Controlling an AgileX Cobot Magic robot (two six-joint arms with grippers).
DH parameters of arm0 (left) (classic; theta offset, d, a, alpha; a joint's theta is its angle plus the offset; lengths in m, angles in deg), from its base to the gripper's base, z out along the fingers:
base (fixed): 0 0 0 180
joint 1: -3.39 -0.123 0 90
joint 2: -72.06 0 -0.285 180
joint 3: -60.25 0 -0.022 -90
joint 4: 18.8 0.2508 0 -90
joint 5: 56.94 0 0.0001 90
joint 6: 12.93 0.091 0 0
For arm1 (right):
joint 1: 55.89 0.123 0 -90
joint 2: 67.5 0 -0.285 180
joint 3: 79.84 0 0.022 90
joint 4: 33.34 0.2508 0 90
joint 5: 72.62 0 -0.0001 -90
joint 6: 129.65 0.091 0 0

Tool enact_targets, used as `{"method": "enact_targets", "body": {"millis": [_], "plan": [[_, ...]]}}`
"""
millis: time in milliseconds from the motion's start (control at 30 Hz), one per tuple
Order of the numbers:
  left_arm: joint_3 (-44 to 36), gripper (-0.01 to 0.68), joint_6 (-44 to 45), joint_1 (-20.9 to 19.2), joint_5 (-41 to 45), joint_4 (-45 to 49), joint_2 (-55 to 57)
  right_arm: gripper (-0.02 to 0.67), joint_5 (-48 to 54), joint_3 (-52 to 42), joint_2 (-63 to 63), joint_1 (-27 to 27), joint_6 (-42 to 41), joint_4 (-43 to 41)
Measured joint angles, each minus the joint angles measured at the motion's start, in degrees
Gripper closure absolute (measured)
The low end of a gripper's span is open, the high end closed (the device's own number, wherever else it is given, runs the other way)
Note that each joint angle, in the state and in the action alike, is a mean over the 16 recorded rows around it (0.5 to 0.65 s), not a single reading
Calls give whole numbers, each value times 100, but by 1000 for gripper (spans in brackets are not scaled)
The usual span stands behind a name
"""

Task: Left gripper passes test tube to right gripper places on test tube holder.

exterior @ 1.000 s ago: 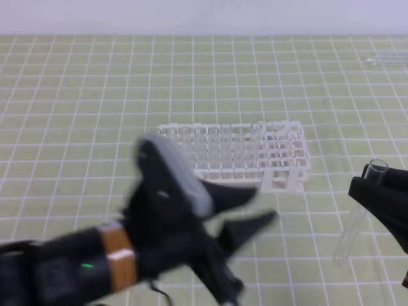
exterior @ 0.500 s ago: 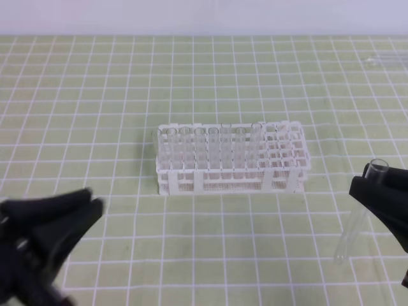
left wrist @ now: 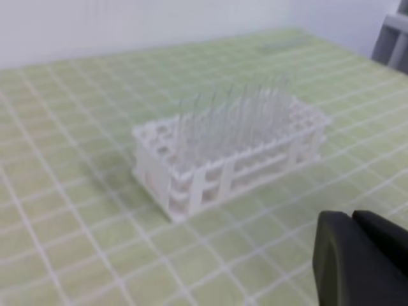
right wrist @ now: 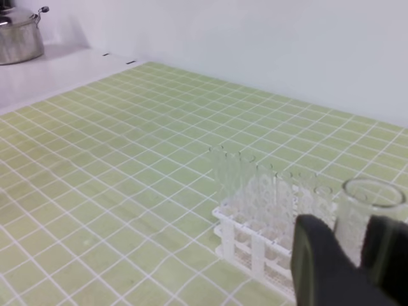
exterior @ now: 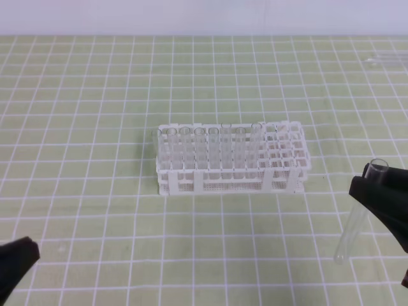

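Item: tube (exterior: 358, 213), clear, held in my right jaws (exterior: 373, 191) just below its rim. Long axis near upright, leaning a little; open mouth up, above the jaws, round end down and toward the rack's side, hanging just over the worktop (exterior: 95, 95).

Item: right jaws, closed on the tube.

Item: left jaws (exterior: 16, 262), shut on nothing, low and far off to the other side of the rack, well apart from the tube.

Item: rack (exterior: 280, 172), white, ahead and to the left of my right jaws; its far-side rows already carry tubes, the holes nearest me look free.

Step in hand, as I judge it: placing. Lift first so the round end clears the rack's top, bring the tube plumb, centre it over one free hole, lower straight, release only once it is seated.
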Motion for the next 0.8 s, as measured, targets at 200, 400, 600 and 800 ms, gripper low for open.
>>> {"method": "enact_targets", "body": {"millis": [200,400,600,800], "plan": [[-2,675,0,1,419,-84,-85,542,0,0,10,0,0,3],[-1,675,-1,2,611,-82,-104,542,0,0,20,0,-2,27],[-1,675,-1,2,616,-11,-95,542,10,0,24,0,-5,95],[-1,675,-1,-115,609,-7,-90,542,-5,0,24,0,-24,258]]}}
